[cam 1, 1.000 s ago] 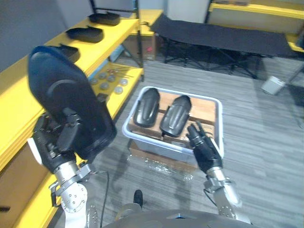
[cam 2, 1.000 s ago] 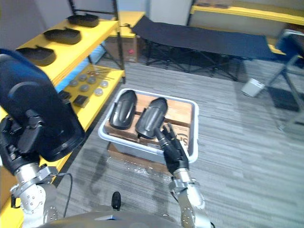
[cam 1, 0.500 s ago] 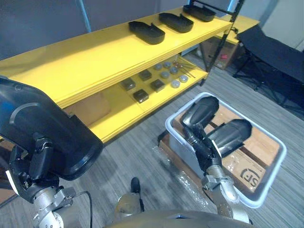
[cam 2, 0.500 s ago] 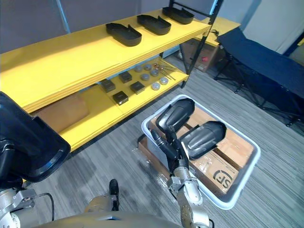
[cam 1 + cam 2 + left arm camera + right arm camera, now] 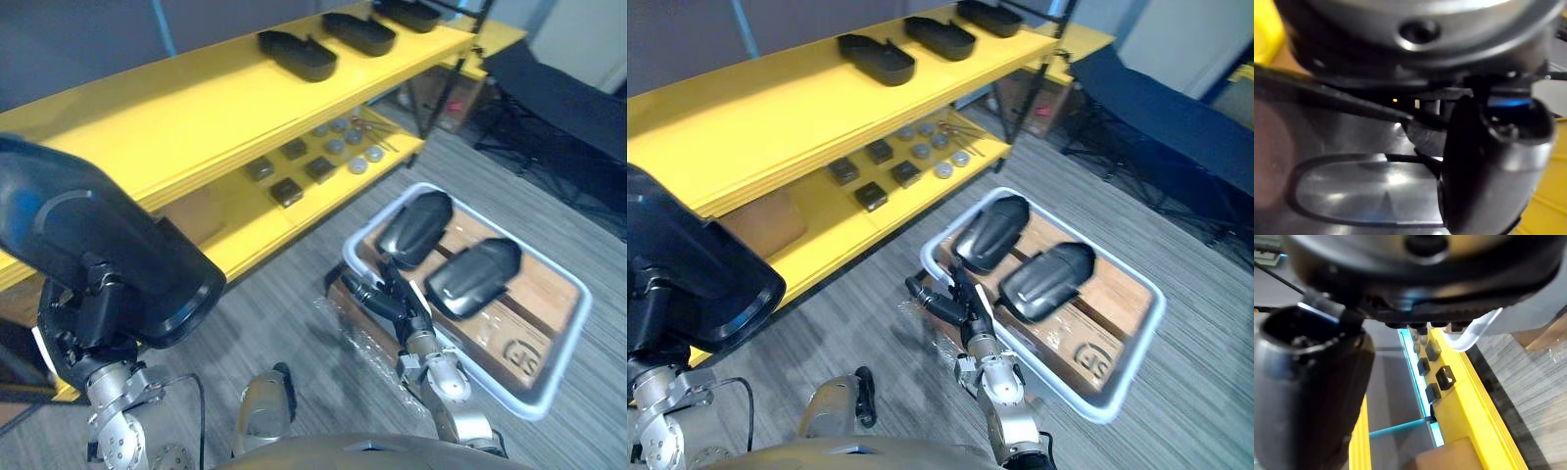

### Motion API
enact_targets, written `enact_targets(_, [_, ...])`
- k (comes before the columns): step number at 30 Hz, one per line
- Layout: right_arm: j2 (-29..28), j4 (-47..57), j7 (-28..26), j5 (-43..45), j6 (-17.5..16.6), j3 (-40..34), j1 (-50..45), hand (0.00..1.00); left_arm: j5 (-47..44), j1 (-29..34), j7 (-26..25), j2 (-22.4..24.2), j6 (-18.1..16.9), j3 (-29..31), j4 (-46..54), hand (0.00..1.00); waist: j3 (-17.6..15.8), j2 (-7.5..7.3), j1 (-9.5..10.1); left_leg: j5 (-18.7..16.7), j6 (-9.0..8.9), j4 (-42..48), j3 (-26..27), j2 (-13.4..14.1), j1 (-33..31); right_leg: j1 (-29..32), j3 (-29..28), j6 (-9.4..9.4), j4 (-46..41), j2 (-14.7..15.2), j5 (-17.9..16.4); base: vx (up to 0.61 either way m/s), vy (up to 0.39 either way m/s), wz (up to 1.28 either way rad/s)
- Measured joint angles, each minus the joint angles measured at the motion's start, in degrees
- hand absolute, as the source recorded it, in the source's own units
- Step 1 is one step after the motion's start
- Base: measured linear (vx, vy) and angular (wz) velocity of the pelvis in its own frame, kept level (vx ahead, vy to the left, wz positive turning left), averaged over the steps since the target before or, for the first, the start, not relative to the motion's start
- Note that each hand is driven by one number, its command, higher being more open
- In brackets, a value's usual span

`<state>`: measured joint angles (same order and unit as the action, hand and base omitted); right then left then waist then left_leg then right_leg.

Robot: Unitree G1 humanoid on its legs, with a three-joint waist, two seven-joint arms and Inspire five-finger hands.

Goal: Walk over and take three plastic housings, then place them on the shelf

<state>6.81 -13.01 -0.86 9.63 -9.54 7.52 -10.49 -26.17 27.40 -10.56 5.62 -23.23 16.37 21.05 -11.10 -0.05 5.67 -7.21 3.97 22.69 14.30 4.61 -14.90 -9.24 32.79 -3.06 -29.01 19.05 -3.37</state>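
My left hand [image 5: 83,328] is shut on a large black plastic housing [image 5: 98,245], held up at the lower left in front of the yellow shelf [image 5: 176,117]. In the left wrist view the thumb [image 5: 1488,171] lies against the housing's glossy face [image 5: 1352,196]. Two more black housings [image 5: 416,227] [image 5: 473,277] lie side by side in a white bin [image 5: 586,304] on the floor. My right hand [image 5: 387,299] is open and holds nothing. It hangs over the bin's near left corner with its fingers pointing away and its thumb pointing left. Three housings [image 5: 297,54] [image 5: 360,32] [image 5: 411,12] rest on the shelf's top board.
The lower shelf board [image 5: 235,225] carries several small dark blocks and round metal parts [image 5: 304,171]. The bin stands on a flat cardboard box [image 5: 348,304] on grey carpet. A black folding cot [image 5: 568,93] is at the upper right, with a cardboard box [image 5: 446,93] beside the shelf's end.
The whole view has swung from the bin towards the shelf. The left hand has kept hold of the housing. The right hand's thumb has swung out to the left by the bin's corner.
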Motion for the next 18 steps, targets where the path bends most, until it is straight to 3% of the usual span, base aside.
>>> enact_targets(1, [-0.6, 0.4, -0.5, 0.2, 0.0, -2.1, -0.3, 1.00, -0.2, -1.6, 0.5, -1.7, -0.3, -0.9, 0.0, 0.00, -0.3, 0.16, -1.58, 1.0, 0.18, -3.2, -3.9, -2.0, 0.7, 3.2, -7.6, 4.79, -4.1, -2.0, -3.2, 0.15, 0.158, 1.71])
enact_targets(2, [-0.7, 1.2, -1.0, 0.2, 0.0, -3.1, -0.6, 1.00, -0.2, -2.6, 0.6, -2.5, -0.3, -1.5, -0.1, 0.00, -0.2, -0.36, -2.34, 2.2, 0.59, -5.8, -5.6, -3.2, 1.6, 4.3, -10.0, 6.07, -4.3, -3.6, -5.3, 0.20, 0.100, 1.76])
enact_targets(3, [-0.6, 3.6, -2.3, 0.2, 0.0, -5.2, -1.9, 1.00, -0.2, -3.9, 0.8, -3.6, -0.3, -2.9, -0.1, 0.00, -0.2, -1.31, -3.02, 4.8, 0.73, -11.7, -7.3, -5.6, 4.4, 6.5, -12.3, 6.11, -2.7, -5.8, -8.5, 0.14, 0.036, 1.24])
enact_targets(4, [-0.5, 4.9, -3.2, 0.2, -0.3, -6.4, -2.6, 1.00, -0.1, -4.4, 0.9, -3.9, -0.4, -3.7, -0.2, 0.00, -0.2, -1.53, -3.02, 5.8, 0.72, -14.3, -7.9, -6.6, 5.8, 7.6, -12.6, 5.49, -1.5, -6.5, -9.4, 0.29, 0.065, 1.10])
enact_targets(7, [0.3, 7.3, -6.0, 0.3, -2.7, -10.6, -2.2, 1.00, 0.0, -5.9, 1.1, -4.6, -0.6, -6.0, -0.5, 0.00, -0.5, -0.64, -3.36, 6.7, 1.04, -18.3, -10.8, -9.0, 9.8, 16.7, -13.3, 4.53, 1.9, -9.1, -10.7, 0.27, 0.058, 0.56])
enact_targets(9, [0.3, 7.2, -5.5, 0.2, -4.1, -12.0, -2.8, 1.00, 0.0, -7.2, 2.2, -6.7, -0.6, -8.1, -1.0, 0.00, -1.0, 0.73, -5.06, 6.0, 1.06, -17.9, -14.0, -9.6, 11.9, 22.1, -17.1, 6.19, 5.9, -9.7, -9.3, 0.33, 0.028, 0.80])
enact_targets(11, [0.1, 7.2, -4.7, 0.2, -4.8, -11.9, -4.3, 1.00, 0.1, -7.5, 2.6, -8.1, -0.6, -9.7, -1.9, 0.00, -1.0, 0.41, -5.67, 5.6, 0.66, -17.1, -14.9, -9.9, 14.5, 23.0, -19.1, 8.01, 9.4, -9.5, -7.9, 0.33, -0.039, 0.78])
enact_targets(13, [0.1, 7.8, -4.2, 0.4, -6.3, -11.7, -5.5, 1.00, 0.0, -7.1, 3.3, -8.8, -0.7, -10.4, -2.0, 0.00, -0.9, -0.33, -5.94, 3.0, 0.27, -15.6, -15.2, -10.1, 16.6, 22.0, -19.4, 7.17, 12.2, -9.3, -3.9, 0.32, -0.071, 0.69])
enact_targets(16, [0.3, 9.7, -3.2, 0.3, -8.6, -11.5, -5.6, 1.00, -0.3, -6.2, 3.3, -9.5, -2.0, -11.0, -2.1, 0.00, 0.3, -2.48, -5.31, -6.2, -0.15, -7.9, -15.5, -10.9, 15.8, 19.4, -20.7, 5.33, 13.6, -9.8, -1.4, 0.30, -0.183, 0.39])
enact_targets(17, [1.0, 9.9, -2.5, 0.4, -9.5, -11.6, -5.4, 1.00, -0.4, -5.6, 3.3, -8.9, -2.3, -11.1, -3.0, 0.00, 0.6, -1.24, -5.38, -11.0, -0.36, -2.9, -15.2, -9.2, 15.5, 17.7, -19.9, 5.36, 13.2, -10.9, 0.2, 0.25, -0.212, 0.27])
enact_targets(18, [2.0, 10.0, -2.4, 0.7, -10.1, -11.6, -5.9, 1.00, -0.4, -3.8, 3.3, -8.6, -2.4, -11.3, -3.6, 0.00, 1.6, 0.99, -5.45, -13.9, -1.51, -0.8, -14.4, -6.5, 15.9, 16.1, -18.6, 5.01, 13.2, -12.5, -0.1, 0.34, -0.227, 0.24])
